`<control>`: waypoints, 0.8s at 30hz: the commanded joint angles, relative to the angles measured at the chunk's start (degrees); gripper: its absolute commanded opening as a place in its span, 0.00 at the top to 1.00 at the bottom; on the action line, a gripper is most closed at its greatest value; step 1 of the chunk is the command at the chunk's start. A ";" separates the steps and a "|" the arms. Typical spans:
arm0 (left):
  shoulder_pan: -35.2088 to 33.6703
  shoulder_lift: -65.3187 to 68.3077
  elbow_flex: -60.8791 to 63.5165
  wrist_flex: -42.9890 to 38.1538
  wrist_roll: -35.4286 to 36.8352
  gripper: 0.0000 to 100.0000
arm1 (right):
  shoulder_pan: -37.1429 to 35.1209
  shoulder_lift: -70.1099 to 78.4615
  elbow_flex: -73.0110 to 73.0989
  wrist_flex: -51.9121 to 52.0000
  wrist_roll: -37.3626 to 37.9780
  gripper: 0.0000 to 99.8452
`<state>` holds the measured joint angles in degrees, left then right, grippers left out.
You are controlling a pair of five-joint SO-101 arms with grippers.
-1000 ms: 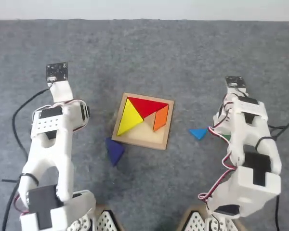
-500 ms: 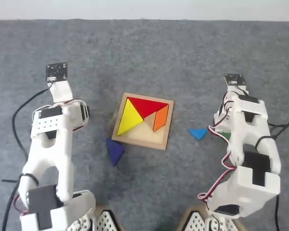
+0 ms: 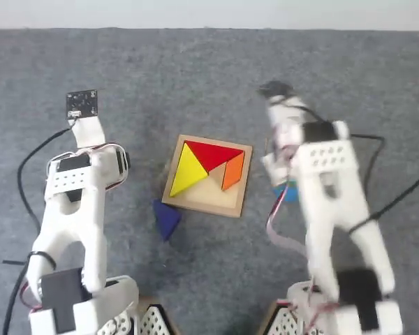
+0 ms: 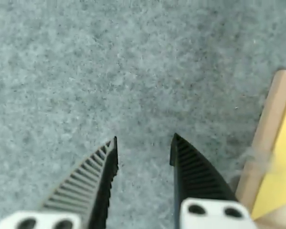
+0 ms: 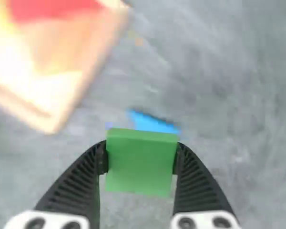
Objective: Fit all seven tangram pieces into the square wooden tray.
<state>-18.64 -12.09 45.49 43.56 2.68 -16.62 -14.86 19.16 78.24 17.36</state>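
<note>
Grey felt table (image 3: 195, 77) carries our square wooden tray (image 3: 202, 207), with red (image 3: 213, 155), yellow (image 3: 186, 173) and orange (image 3: 232, 171) pieces inside. Our left gripper (image 4: 144, 138) hangs beside the tray, fingers partly apart and empty. Our right gripper (image 5: 140, 145) pinches the green piece (image 5: 140, 162) near the light blue triangle (image 5: 152, 123). A dark blue triangle (image 3: 167, 218) lies just beside the tray.

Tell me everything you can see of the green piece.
The green piece is a flat, plain block with a squarish face, matte like painted wood. The right gripper is shut on it: its black ribbed fingers press two opposite edges. Beyond it, on the grey mat, lies the blue triangle; whether the two touch is unclear.
</note>
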 commanded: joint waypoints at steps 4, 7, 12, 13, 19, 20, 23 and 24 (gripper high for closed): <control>-0.35 -0.26 0.22 -1.76 -0.18 0.82 | -17.19 -12.88 3.96 2.95 14.86 0.98; -0.53 -0.26 0.66 -4.31 -1.76 0.82 | -18.15 -11.56 8.53 -0.31 20.84 0.98; -0.79 -0.26 0.57 -4.22 -2.64 0.82 | -16.84 -7.69 11.69 -8.48 20.48 0.98; -1.14 -0.26 0.57 -4.22 -2.64 0.82 | -17.10 -6.99 11.87 -9.71 19.60 0.98; -3.87 -0.26 0.48 -4.22 -2.46 0.82 | -24.04 -4.88 11.69 -20.44 15.56 0.98; -4.57 -0.26 0.48 -4.22 -2.37 0.82 | -24.66 -4.09 11.69 -21.58 15.03 0.98; -5.80 -0.26 0.31 -4.22 -2.20 0.82 | -24.92 0.57 10.90 -25.01 13.63 0.98; -5.80 -0.35 0.22 -4.22 -1.41 0.82 | -24.84 2.68 9.85 -25.63 12.48 0.98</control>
<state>-23.91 -12.09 46.37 40.57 0.66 -40.88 -15.21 31.65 55.91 32.22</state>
